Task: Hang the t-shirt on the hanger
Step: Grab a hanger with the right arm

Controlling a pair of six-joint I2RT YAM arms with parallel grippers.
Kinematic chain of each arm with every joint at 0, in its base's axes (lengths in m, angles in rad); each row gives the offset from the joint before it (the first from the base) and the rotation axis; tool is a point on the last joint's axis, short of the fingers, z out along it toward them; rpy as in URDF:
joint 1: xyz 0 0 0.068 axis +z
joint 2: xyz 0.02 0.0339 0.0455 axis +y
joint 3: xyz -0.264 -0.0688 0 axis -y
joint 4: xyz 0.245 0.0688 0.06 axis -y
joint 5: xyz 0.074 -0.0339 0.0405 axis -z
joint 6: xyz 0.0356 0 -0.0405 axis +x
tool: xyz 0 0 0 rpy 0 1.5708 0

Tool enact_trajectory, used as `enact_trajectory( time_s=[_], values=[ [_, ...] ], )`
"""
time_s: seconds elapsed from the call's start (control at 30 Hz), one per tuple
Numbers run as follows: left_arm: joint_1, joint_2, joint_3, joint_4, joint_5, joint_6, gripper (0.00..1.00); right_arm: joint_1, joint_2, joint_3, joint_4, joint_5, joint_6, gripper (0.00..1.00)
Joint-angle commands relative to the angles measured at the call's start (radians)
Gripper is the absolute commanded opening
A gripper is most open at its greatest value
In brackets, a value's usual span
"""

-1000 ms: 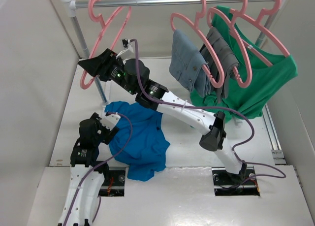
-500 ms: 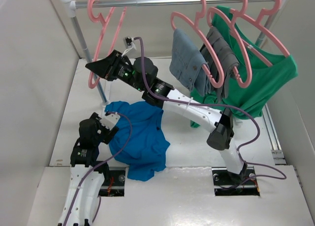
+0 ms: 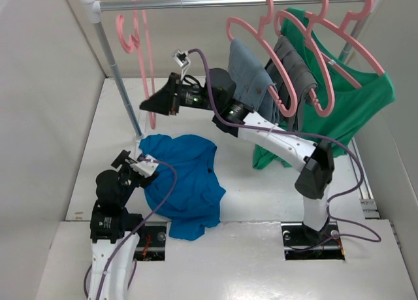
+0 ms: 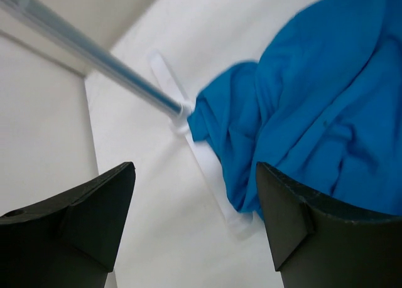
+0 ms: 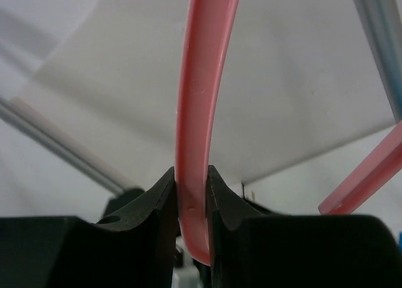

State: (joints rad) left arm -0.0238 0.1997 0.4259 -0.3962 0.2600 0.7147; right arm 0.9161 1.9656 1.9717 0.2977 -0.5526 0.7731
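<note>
fetching step: the hanger (image 3: 145,84) is being taken off the rail (image 3: 228,0); dressing it has not begun.
right tool (image 3: 144,106): clenched on the hanger's thin pink bar; in the wrist view the bar (image 5: 201,112) runs straight up out of the pinch of the right tool (image 5: 191,181).
left tool (image 3: 129,164): released and empty, jaws well apart, well above the tabletop (image 3: 255,192) just beside the shirt's edge; the wrist view of the left tool (image 4: 195,172) shows nothing between the fingers.
hanger, pointing: hook end up by the rail, frame hanging down to the grip; seen nearly edge-on from above, so its long axis reads as close to vertical. i cannot tell whether the hook is clear of the rail.
t-shirt (image 3: 186,182): a crumpled blue heap on the tabletop, near the left arm, its far corner touching the foot of the rack post (image 3: 121,84). the heap's long axis runs from far to near; which way the neck faces i cannot tell.
next move, as i judge it: bring the hanger down to the shirt, while the left tool picks up the cloth and opens the neck or hem.
watch: a thin bar can twist in a narrow pinch.
</note>
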Motion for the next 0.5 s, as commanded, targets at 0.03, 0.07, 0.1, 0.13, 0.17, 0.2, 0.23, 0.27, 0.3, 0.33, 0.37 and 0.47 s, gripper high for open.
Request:
enact_trajectory(
  time_s=[0.03,0.07,0.1,0.13,0.17,0.2,0.23,0.27,0.3,0.33,0.37,0.47],
  values=[
    [0.004,-0.048,0.077,0.072,0.171,0.031,0.75,-0.048,-0.189,-0.219,0.073,-0.181,-0.123,0.00],
    [0.004,-0.048,0.092,0.072,0.191,0.031,0.75,-0.048,-0.210,-0.258,0.063,-0.181,-0.147,0.00],
    [0.004,-0.048,0.093,0.063,0.243,0.040,0.75,-0.062,-0.232,-0.293,0.048,-0.193,-0.161,0.00],
    [0.004,-0.048,0.108,0.036,0.275,0.040,0.75,-0.072,-0.252,-0.324,0.038,-0.207,-0.175,0.00],
    [0.004,-0.030,0.126,0.011,0.312,0.064,0.75,-0.072,-0.281,-0.370,0.026,-0.207,-0.198,0.00],
    [0.004,-0.020,0.126,-0.018,0.350,0.121,0.75,-0.072,-0.293,-0.387,0.026,-0.225,-0.208,0.00],
    [0.004,-0.011,0.143,-0.092,0.433,0.159,0.75,-0.083,-0.304,-0.401,0.026,-0.249,-0.209,0.00],
    [0.004,-0.002,0.157,-0.134,0.473,0.199,0.75,-0.094,-0.313,-0.424,0.012,-0.268,-0.222,0.00],
    [0.004,0.007,0.157,-0.173,0.508,0.279,0.75,-0.094,-0.330,-0.439,0.003,-0.288,-0.231,0.00],
    [0.004,0.021,0.172,-0.206,0.566,0.313,0.75,-0.109,-0.342,-0.457,-0.011,-0.334,-0.250,0.00],
    [0.004,0.021,0.172,-0.233,0.585,0.324,0.75,-0.127,-0.356,-0.479,-0.023,-0.355,-0.262,0.00],
    [0.004,0.030,0.208,-0.059,0.588,0.072,0.76,-0.152,-0.433,-0.603,-0.083,-0.421,-0.331,0.00]
  ],
)
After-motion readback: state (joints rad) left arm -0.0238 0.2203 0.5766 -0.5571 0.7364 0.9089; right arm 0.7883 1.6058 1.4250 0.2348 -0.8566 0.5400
